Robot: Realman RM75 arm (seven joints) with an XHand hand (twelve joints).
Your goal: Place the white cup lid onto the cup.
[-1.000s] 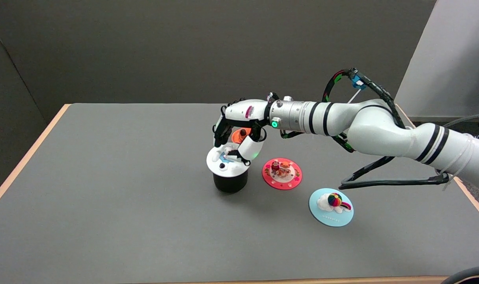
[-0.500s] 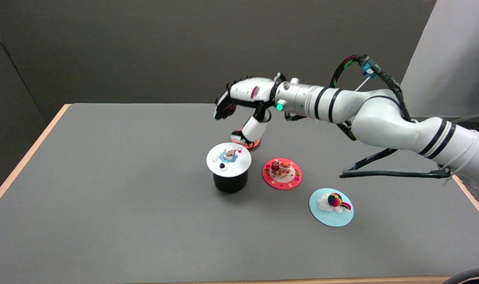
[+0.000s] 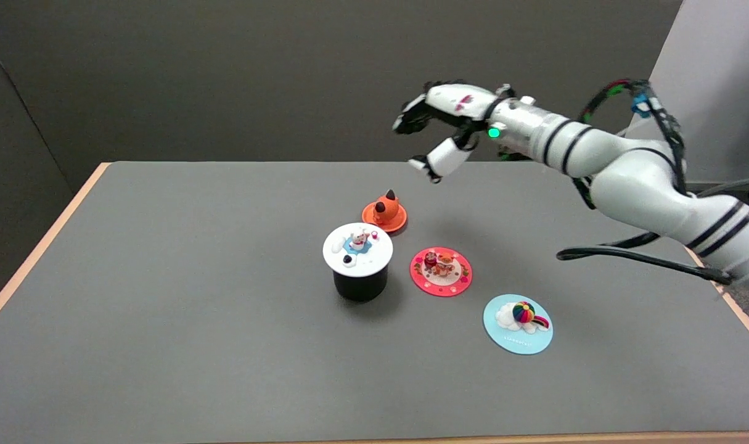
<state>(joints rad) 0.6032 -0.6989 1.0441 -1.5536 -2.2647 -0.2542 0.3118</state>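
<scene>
One round white cup lid (image 3: 357, 248) caps the black cup (image 3: 360, 287), hiding its rim, well below the right hand (image 3: 443, 131), whose fingers are spread, holding nothing.

The robot's right arm (image 3: 633, 179) is a glossy white tube ringed with paired black bands. A green light (image 3: 494, 132) glows at its wrist. Its right hand (image 3: 445, 132) is white-shelled with black fingers (image 3: 409, 120) and a small pink marking. Black cables (image 3: 642, 259), with red, green and blue fittings, loop alongside.

four cup lids (image 3: 357, 248), one cup (image 3: 360, 285)
</scene>
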